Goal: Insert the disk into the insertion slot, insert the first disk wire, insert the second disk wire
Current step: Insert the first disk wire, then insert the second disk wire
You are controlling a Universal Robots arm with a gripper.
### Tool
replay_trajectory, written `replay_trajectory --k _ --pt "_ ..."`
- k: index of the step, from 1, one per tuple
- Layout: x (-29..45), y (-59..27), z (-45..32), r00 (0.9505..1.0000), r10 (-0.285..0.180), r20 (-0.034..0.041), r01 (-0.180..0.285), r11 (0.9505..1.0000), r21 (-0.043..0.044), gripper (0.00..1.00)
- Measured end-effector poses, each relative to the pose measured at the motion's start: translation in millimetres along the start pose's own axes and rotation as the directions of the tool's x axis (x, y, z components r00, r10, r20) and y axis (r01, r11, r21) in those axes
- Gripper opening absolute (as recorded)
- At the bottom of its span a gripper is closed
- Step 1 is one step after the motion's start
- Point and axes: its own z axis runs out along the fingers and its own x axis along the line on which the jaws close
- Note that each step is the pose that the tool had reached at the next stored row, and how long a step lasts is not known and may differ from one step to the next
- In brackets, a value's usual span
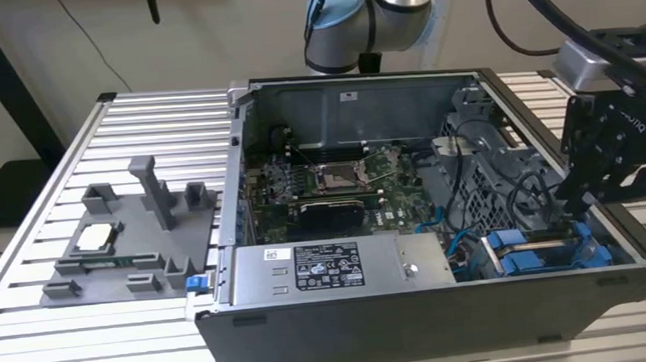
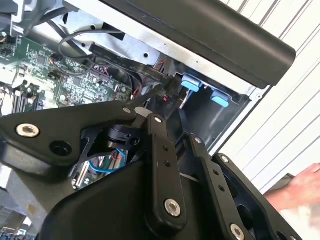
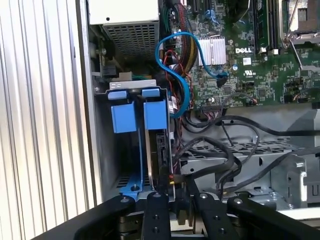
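Observation:
The disk point(image 3: 161, 150) stands on edge in the insertion slot point(image 3: 102, 150), topped by its bright blue carrier frame point(image 3: 155, 114). In the exterior view the disk point(image 1: 531, 249) sits in the case's front corner, on that view's right. My gripper point(image 3: 178, 197) is just behind the disk's rear edge. Its two black fingers point(image 3: 154, 212) close in on a black wire connector point(image 3: 179, 192). In the second wrist view the gripper point(image 2: 172, 127) points at the blue tabs point(image 2: 191, 84), with a black wire point(image 2: 160, 92) at its tips. From outside, the gripper point(image 1: 576, 201) hangs over the bay.
A second blue carrier point(image 3: 124, 117) stands beside the disk. A blue cable point(image 3: 175, 65) loops over the motherboard point(image 1: 339, 176). The silver power supply box point(image 1: 327, 268) lies along the front. A grey fixture point(image 1: 127, 241) sits on the slatted table. A person's hand point(image 2: 300, 192) is near the case.

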Motion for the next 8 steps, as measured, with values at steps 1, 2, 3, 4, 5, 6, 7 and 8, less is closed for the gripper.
replay_trajectory --k 1,2,3,4,5,6,7,8 --pt "-1.0 0.1 -1.0 1.0000 0.002 0.0002 -0.002 1.0000 0.0023 0.27" --pt "-1.9 0.2 -2.0 1.0000 0.004 0.0003 -0.004 1.0000 0.0045 0.27" --pt "-2.6 0.3 -3.0 1.0000 0.005 0.0004 -0.005 1.0000 0.0062 0.27" --pt "-2.9 0.3 -3.6 1.0000 0.007 0.0004 -0.007 1.0000 0.0069 0.27" --pt "-3.0 0.3 -4.1 1.0000 0.008 0.0006 -0.008 0.9999 0.0072 0.27" --pt "-3.0 0.2 -4.5 1.0000 0.009 0.0010 -0.009 0.9999 0.0072 0.27" --pt "-3.1 -0.2 -4.9 0.9999 0.011 0.0009 -0.011 0.9999 0.0073 0.27" --pt "-3.2 -0.9 -5.2 0.9999 0.012 0.0006 -0.012 0.9999 0.0074 0.27"
